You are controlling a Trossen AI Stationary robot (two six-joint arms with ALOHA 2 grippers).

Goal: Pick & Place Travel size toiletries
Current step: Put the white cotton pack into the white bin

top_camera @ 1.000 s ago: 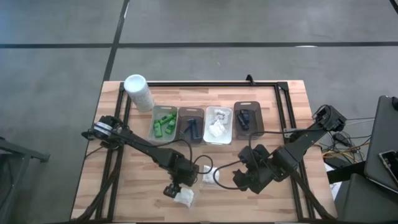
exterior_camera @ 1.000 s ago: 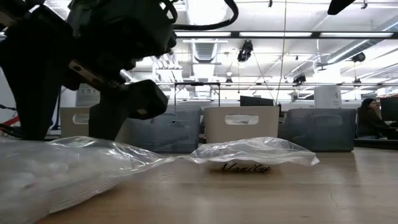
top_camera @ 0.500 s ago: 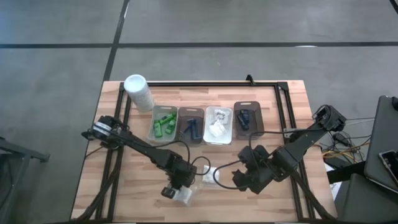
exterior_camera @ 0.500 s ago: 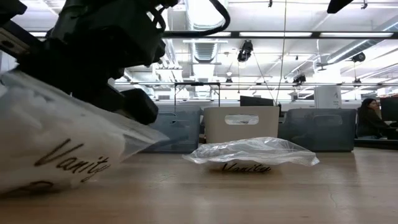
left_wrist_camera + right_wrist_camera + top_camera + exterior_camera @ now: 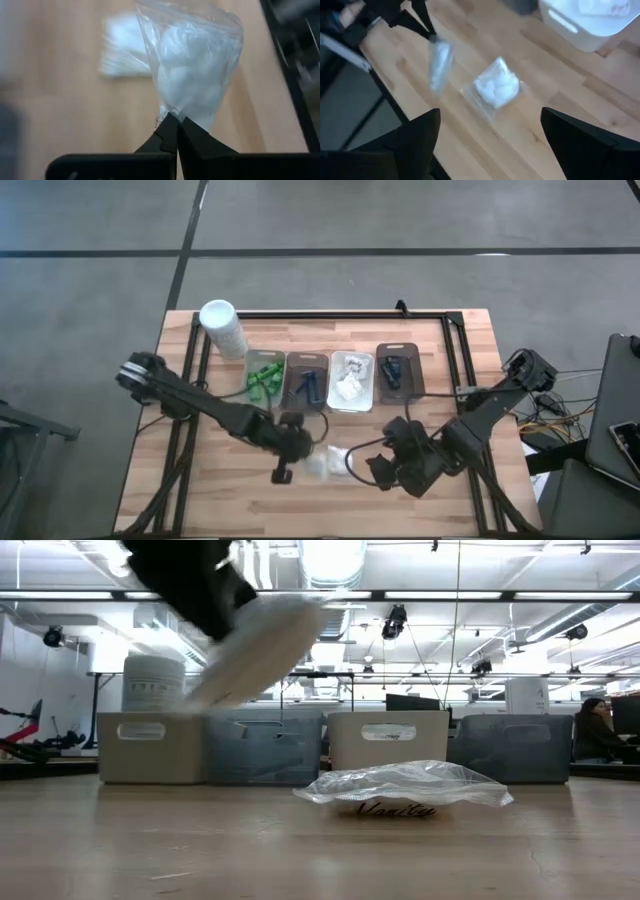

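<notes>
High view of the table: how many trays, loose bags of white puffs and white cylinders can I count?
Plastic trays: 4
Bags of white puffs outside the trays: 2, a held bag and a lying bag
Tall white cylinder: 1
Total: 7

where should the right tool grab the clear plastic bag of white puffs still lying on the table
Grip the clear plastic bag of white puffs by a flat empty corner of its film, coming straight down from above. It lies low on the wooden table with the puffs bunched in the middle, so the thin edge suits a pinch. The open right tool is already beside it.
</notes>
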